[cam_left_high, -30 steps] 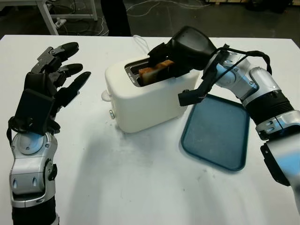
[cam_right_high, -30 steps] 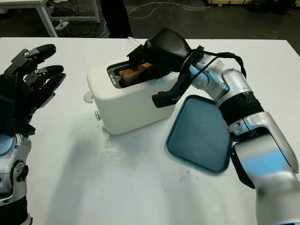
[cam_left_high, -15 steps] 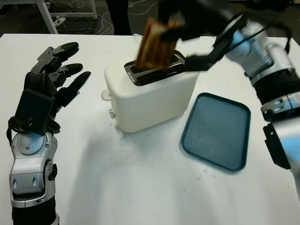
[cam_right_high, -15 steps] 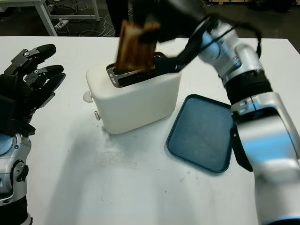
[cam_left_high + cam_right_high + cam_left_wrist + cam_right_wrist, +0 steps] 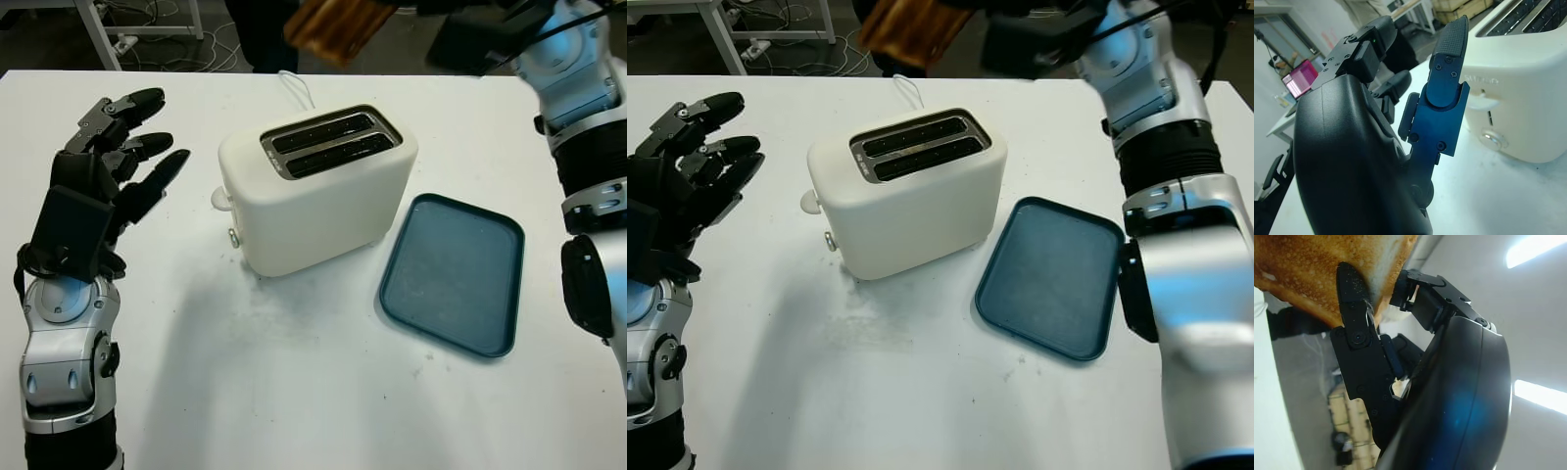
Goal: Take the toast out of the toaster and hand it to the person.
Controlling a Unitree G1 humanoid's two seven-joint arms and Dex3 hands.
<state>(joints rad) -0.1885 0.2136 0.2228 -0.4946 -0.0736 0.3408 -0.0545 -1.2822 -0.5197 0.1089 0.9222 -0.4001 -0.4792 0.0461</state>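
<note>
A browned slice of toast (image 5: 333,24) hangs high above the table's far edge, held in my right hand (image 5: 1359,308), whose fingers (image 5: 1352,289) clamp it. The same toast (image 5: 906,24) sits beyond the white toaster (image 5: 318,191), which stands mid-table with both slots showing dark. My right arm (image 5: 1141,88) reaches up at the top right. My left hand (image 5: 108,166) is open, raised at the left of the table, apart from the toaster (image 5: 1520,83).
A dark blue tray (image 5: 453,272) lies flat just right of the toaster. The toaster's white cord (image 5: 297,88) trails toward the far edge. A person's dark legs (image 5: 257,34) stand beyond the table. The white table (image 5: 294,392) has bare room in front.
My right hand has pulled the toast out of the toaster slot and lifted it up and away toward the far edge. The left hand has not moved.
</note>
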